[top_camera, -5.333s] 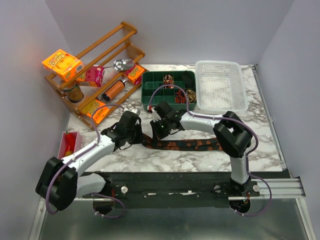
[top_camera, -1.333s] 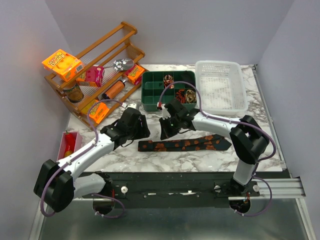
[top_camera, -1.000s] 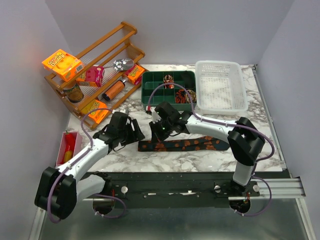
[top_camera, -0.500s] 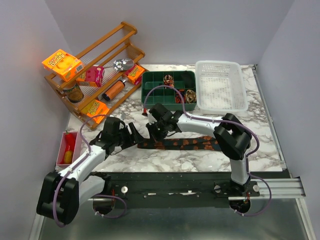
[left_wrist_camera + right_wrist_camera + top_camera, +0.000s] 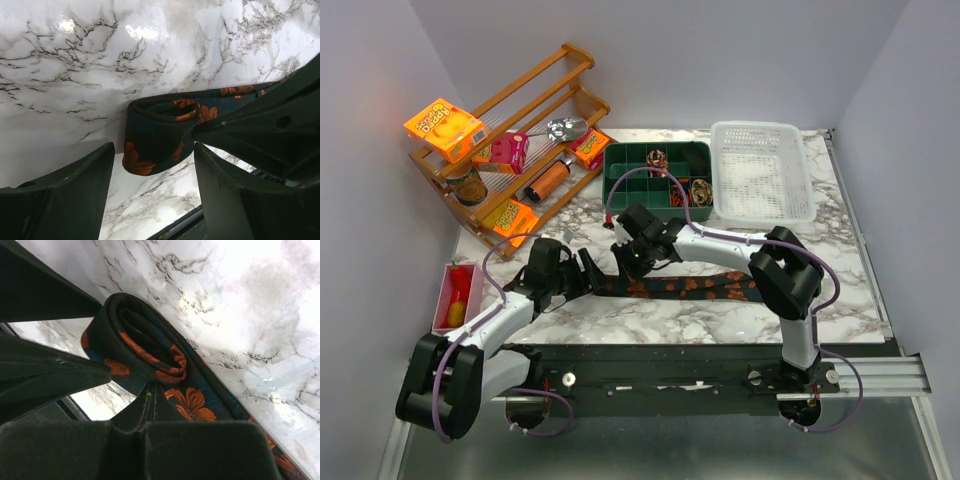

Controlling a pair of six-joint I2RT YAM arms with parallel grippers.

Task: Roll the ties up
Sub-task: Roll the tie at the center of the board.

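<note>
Necktie is pinched at its folded left end by the right gripper and straddled by the open left gripper.

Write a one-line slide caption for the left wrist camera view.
Open left hand straddles the folded end of the tie on the marble table while the right hand pinches it.

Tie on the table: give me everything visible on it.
The dark fabric necktie with orange flowers lies flat on the white marble tabletop, running left to right in front of the arm bases. Its left end is turned over into a loose, partly wound coil. The right pincer is shut on that coil. The open left pincer straddles it.
</note>
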